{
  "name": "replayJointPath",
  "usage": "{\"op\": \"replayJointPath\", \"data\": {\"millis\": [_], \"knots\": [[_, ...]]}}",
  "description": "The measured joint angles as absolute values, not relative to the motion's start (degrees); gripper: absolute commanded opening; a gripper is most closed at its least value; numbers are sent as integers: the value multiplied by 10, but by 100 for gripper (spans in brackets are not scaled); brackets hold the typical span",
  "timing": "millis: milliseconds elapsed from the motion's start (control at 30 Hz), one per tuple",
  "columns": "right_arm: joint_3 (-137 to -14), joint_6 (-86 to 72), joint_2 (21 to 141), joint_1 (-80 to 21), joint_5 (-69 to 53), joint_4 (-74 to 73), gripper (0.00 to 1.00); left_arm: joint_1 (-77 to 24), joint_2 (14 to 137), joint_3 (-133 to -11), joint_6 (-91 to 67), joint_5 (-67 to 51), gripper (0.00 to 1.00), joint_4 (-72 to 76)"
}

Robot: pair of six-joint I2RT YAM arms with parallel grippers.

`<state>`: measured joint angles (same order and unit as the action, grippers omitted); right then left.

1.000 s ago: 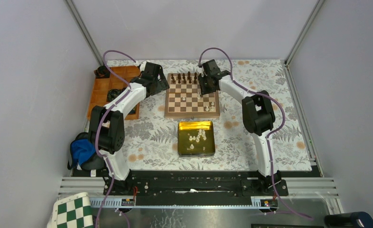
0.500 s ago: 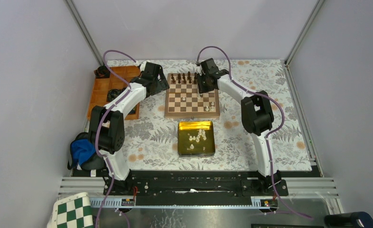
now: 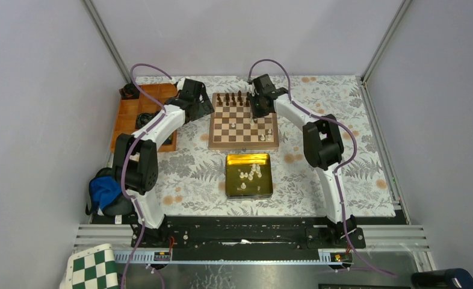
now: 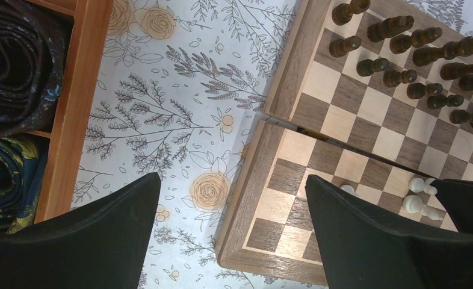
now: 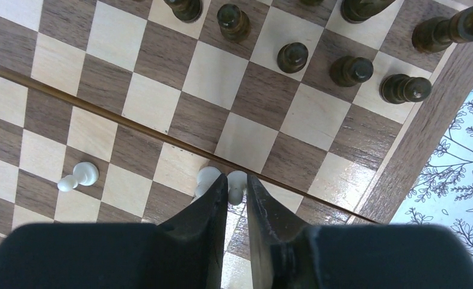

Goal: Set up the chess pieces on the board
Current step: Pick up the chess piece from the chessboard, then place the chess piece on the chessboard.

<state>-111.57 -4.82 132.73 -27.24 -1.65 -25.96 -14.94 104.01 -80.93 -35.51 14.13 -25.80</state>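
Jaws of right gripper (image 5: 236, 180) pinch a chess piece (image 5: 236, 186), lengthwise along them.

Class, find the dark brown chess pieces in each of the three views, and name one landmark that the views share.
Top external: the dark brown chess pieces stand upper middle, along the far edge of the board.
Left wrist: pieces in the upper right corner.
Right wrist: pieces along the top edge.
Shared landmark: the board's tan rim, beside the pieces in every view.

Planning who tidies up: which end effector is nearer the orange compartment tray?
Left. The left end effector hangs open between the tray and the chessboard; the right end effector is over the chessboard's right half, closed on a white chess piece.
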Motion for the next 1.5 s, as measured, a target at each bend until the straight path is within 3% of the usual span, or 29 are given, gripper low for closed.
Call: {"op": "replayJointPath", "data": {"millis": [333,1500], "knots": [[-1117,-45,1330,-272,-13,-263,5,-147,1049,-809,-355,141,98,-258],[-949,-29,1205,-294,25,-276,3,-147,1048,-800,-355,142,98,-258]]}}
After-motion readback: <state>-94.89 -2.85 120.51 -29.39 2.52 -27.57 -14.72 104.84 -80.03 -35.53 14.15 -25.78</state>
